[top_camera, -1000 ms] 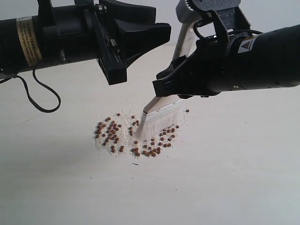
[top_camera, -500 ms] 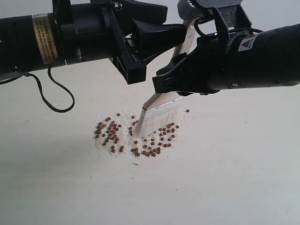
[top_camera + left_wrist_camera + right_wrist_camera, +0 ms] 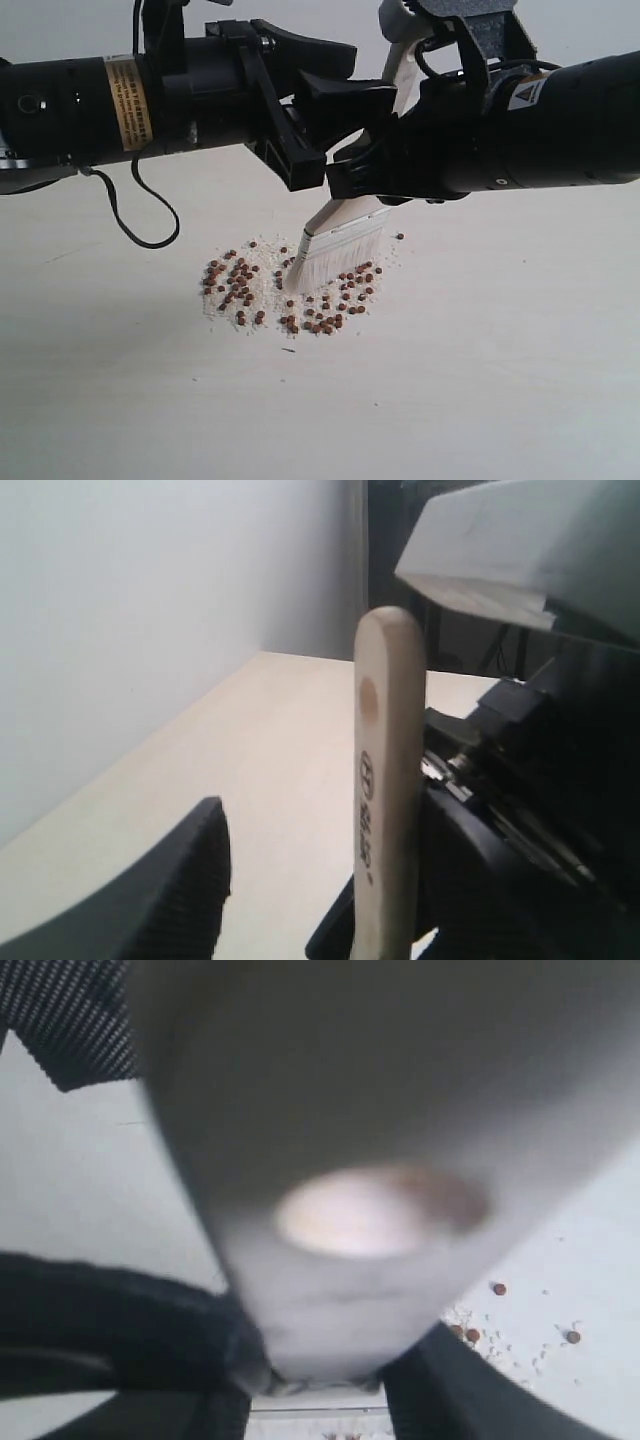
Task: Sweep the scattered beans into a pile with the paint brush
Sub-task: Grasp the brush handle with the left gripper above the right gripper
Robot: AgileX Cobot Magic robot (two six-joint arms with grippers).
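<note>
In front of the paint brush (image 3: 345,240), nearest the viewer, the desk (image 3: 470,400) lies bare. At the brush's bristles the beans (image 3: 235,285) sit among pale crumbs in two loose patches, one on each side of the tips, not yet gathered into one. The bristles hover above the desk between them, exactly where they were a second ago, so no sweeping is under way. Above the bristles the right claw (image 3: 365,185) is clamped on the handle. Farther back, the left claw (image 3: 372,75) has slid in toward the brush, and its partly open jaws now flank the handle's holed end without closing. That looks like a handover or second grip being prepared, not a stroke.
</note>
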